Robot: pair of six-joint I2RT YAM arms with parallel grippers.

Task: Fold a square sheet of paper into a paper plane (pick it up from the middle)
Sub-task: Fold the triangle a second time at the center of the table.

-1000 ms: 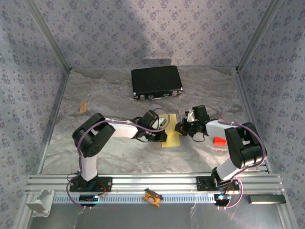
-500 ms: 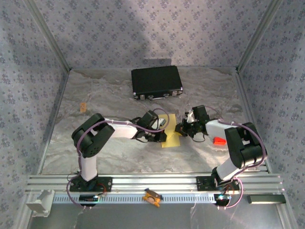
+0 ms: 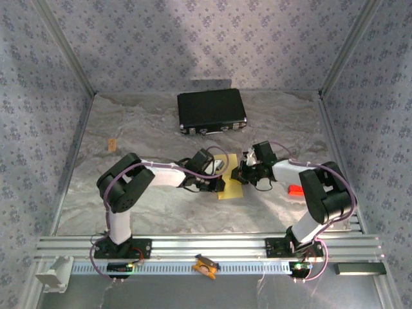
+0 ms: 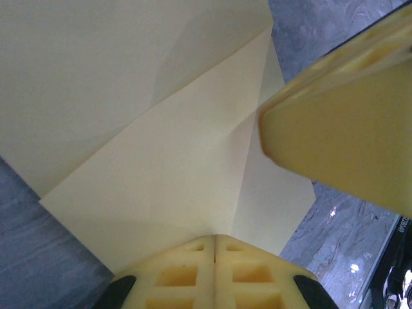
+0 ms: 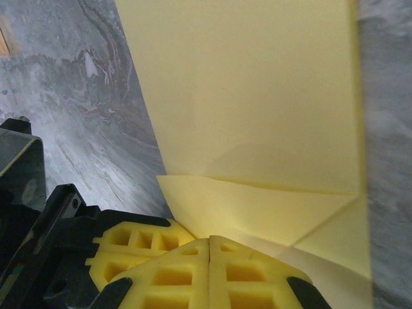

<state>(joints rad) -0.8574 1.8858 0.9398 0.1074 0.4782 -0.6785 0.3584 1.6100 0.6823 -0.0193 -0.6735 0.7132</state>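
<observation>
L jaws, R jaws shut, pressing folded sheet [image 3: 232, 188]

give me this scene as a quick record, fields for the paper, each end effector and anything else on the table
paper: square sheet of paper, yellow, partly folded with diagonal flaps, lying on the table
left: left end effector shut, tips at the paper's edge
right: right end effector shut, tips at a folded flap on the opposite side
other: black case, closed, at the far side, apart from the paper
progress: not yet a finished plane
</observation>
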